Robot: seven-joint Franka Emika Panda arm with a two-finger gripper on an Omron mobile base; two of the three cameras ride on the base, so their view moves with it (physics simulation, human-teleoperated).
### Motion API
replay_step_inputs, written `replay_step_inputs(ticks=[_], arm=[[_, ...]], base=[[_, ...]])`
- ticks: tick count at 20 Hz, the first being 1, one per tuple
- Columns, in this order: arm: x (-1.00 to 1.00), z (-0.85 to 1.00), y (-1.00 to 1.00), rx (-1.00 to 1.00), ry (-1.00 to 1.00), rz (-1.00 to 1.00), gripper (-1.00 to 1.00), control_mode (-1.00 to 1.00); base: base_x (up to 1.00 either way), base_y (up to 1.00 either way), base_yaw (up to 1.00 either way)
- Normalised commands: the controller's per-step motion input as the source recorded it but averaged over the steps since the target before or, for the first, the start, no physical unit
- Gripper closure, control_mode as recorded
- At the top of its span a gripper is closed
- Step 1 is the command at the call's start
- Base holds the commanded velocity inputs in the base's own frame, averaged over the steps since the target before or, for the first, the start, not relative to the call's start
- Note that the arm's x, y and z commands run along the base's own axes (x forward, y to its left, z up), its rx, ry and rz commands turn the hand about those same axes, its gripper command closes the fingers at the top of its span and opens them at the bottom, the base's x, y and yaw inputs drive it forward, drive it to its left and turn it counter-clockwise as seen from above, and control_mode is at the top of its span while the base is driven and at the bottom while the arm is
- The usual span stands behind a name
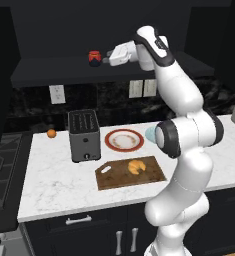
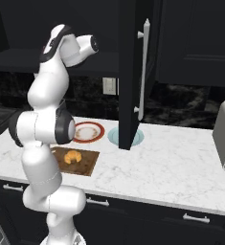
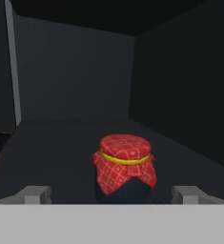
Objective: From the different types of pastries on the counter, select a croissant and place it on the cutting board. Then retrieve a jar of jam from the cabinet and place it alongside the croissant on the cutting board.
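- Grey fingertips point(image 3: 35, 194) of your gripper point(image 1: 107, 59) stand wide apart, released, one to each side of the jam jar point(image 3: 125, 167), with nothing grasped between them.
- You can see the jar up close from the hand: a red checked cloth cap tied with a yellow band over a dark body, standing upright on the cabinet shelf point(image 3: 61, 147).
- From the left base view your gripper reaches level into the dark cabinet point(image 1: 54, 30), its tip just beside the jar point(image 1: 94, 58); whether it touches cannot be told.
- Below on the white marble bench point(image 1: 54, 182), the croissant point(image 1: 136, 166) lies on the brown cutting board point(image 1: 114, 180), toward its right half.
- Just behind the board you have a round red-rimmed plate point(image 1: 123, 140), and to its right a pale blue dish point(image 2: 141, 137) partly hidden by the arm.
- Left of the plate stands a dark toaster point(image 1: 84, 135), and further left a small orange fruit point(image 1: 51, 133) near the bench's back edge.
- From the right base view an open cabinet door point(image 2: 130, 72) hangs over the blue dish.
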Motion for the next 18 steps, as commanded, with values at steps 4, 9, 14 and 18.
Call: replay_step_inputs(ticks=[4,9,14,18], arm=[[0.28,0.0,0.0,0.0,0.0,0.0,-1.0,-1.0],[-0.1,0.0,0.03,0.0,0.0,0.0,-1.0,-1.0],[-0.15,-0.03,0.31,0.0,0.02,0.0,-1.0,-1.0],[0.0,-0.01,0.31,0.0,0.03,0.0,-1.0,-1.0]], base=[[0.0,0.0,0.0],[0.0,0.0,0.0],[0.0,0.0,0.0],[0.0,0.0,0.0]])
